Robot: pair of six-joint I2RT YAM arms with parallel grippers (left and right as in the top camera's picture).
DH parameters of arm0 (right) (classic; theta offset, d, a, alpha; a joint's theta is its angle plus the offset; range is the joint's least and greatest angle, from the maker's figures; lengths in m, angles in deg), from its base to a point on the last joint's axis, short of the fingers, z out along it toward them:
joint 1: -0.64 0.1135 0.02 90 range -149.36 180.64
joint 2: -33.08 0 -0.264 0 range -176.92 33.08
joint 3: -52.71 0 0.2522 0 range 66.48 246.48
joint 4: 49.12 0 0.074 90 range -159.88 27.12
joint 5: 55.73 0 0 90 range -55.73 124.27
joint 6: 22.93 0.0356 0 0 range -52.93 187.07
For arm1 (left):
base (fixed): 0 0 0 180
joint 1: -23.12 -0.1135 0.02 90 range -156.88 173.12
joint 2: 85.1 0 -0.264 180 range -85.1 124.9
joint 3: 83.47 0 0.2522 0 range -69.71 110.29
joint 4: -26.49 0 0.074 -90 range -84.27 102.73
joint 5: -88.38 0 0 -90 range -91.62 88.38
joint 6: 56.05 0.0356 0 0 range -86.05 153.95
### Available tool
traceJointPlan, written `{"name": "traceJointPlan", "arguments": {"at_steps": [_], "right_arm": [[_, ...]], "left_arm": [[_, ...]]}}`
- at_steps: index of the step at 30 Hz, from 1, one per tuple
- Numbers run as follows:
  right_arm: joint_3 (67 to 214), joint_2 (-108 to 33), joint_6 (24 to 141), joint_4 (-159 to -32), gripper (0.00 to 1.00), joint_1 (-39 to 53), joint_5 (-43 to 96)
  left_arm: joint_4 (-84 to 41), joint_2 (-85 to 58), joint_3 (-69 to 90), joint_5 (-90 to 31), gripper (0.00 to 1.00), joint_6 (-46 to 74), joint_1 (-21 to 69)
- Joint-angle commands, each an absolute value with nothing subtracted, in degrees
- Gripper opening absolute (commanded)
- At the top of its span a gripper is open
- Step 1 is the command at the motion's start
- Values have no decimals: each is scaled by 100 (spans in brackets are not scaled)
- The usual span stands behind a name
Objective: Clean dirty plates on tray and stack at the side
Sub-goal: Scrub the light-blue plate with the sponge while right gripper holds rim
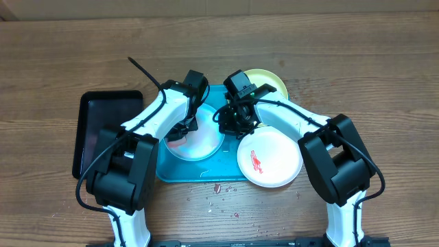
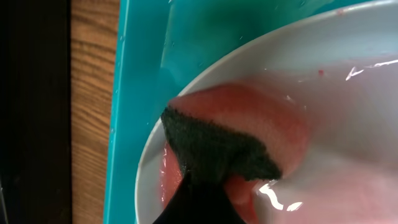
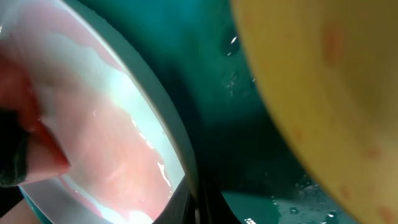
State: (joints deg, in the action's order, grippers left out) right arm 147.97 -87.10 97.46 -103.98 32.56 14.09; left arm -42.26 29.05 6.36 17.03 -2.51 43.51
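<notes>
Pink-soaked sponge (image 2: pixel 249 127) on a plate (image 2: pixel 348 74), left gripper (image 2: pixel 196 193) largely cropped

Turquoise tray (image 1: pixel 180 171) bearing a wet blue-rimmed plate (image 1: pixel 200 145). A red-smeared white plate (image 1: pixel 271 161) overhangs its right edge, and a yellow-green plate (image 1: pixel 271 81) lies at its far right corner.

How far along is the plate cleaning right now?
Nothing looks stacked yet. The left claw holds a sponge on the blue-rimmed plate in the tray; a pink film shows there. The white plate with a red smear and the yellow-green plate remain.
</notes>
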Motion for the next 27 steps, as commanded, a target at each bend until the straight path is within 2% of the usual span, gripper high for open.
{"name": "traceJointPlan", "arguments": {"at_steps": [1,8,12,16,23,27], "right_arm": [[14797,-8747,9704,-10411,4,3202,1492],[14797,-8747,9706,-10389,4,3202,1488],[14797,-8747,9706,-10394,4,3200,1455],[14797,-8747,9704,-10391,4,3152,1359],[14790,-8749,9709,-10391,4,3077,1293],[14786,-8749,9706,-10391,4,3077,1295]], "left_arm": [[-4263,3108,616,1402,4,142,4265],[-3476,3110,616,-1420,4,3637,4318],[-3507,3110,614,-1625,4,4288,4359],[-3756,3110,603,-1451,4,4059,4335],[-3957,3110,437,200,4,1727,4331],[-3955,3110,308,746,4,1147,4392]]}}
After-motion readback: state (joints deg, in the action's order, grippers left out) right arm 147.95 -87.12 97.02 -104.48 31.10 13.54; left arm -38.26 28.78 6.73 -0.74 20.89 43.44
